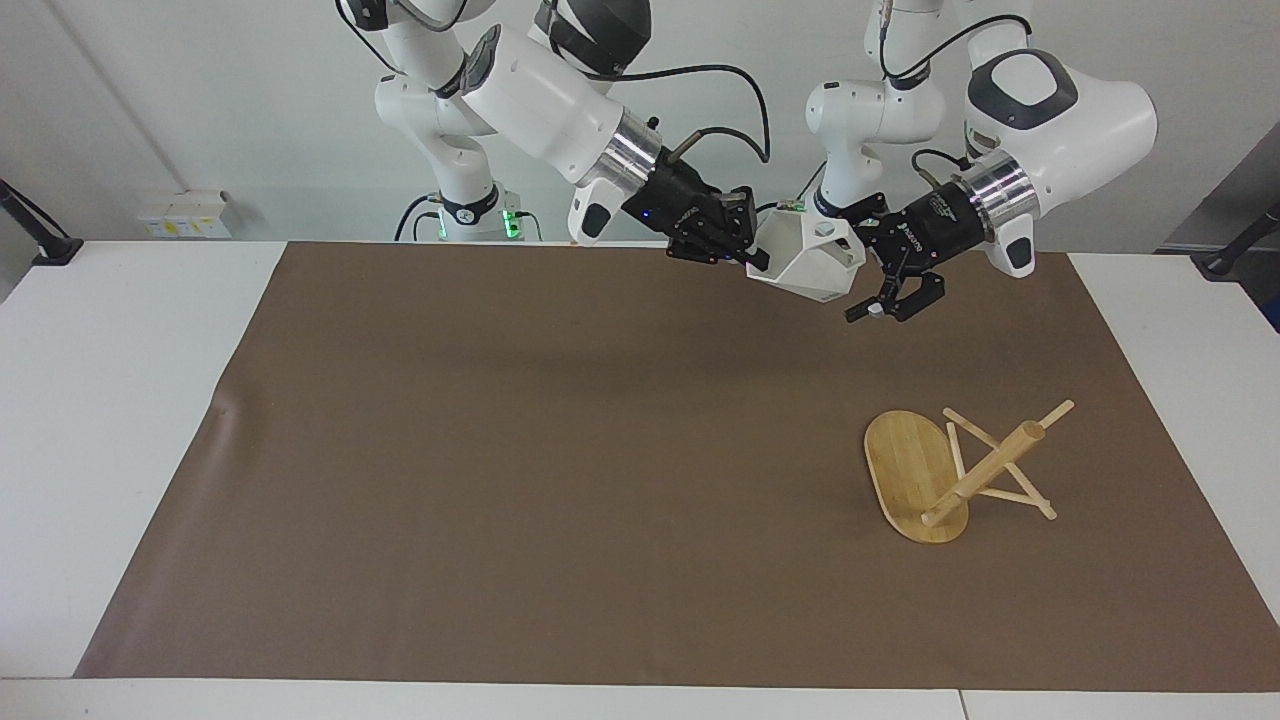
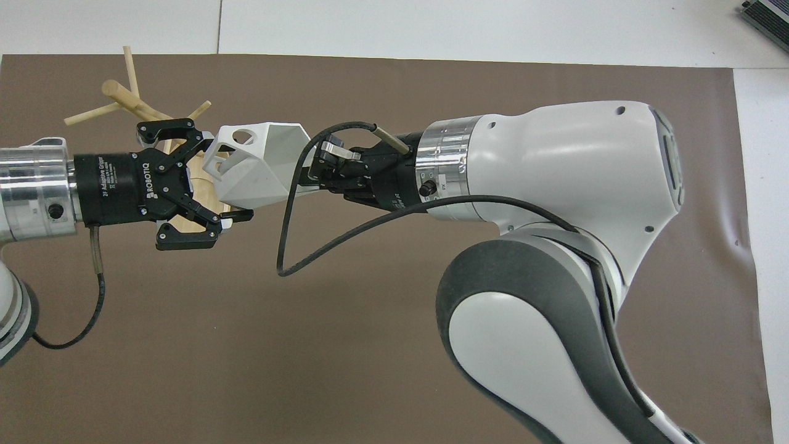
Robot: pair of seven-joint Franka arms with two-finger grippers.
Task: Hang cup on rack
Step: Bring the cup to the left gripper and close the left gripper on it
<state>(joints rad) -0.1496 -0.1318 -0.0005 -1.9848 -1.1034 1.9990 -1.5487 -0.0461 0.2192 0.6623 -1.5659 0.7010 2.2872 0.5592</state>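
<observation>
Both arms reached inward, wrists tilted downward; the right gripper (image 1: 757, 262) was clamped, the left gripper (image 1: 868, 283) spread wide.

White cup (image 1: 808, 262), light bamboo rack (image 1: 915, 470)

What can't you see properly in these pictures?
- Overhead view: much of the rack's base, covered by the left gripper and the cup.
- Both views: whether the left jaws touch the cup.
- Overhead view: where the right gripper pinches the cup, hidden by the cup's body.
</observation>
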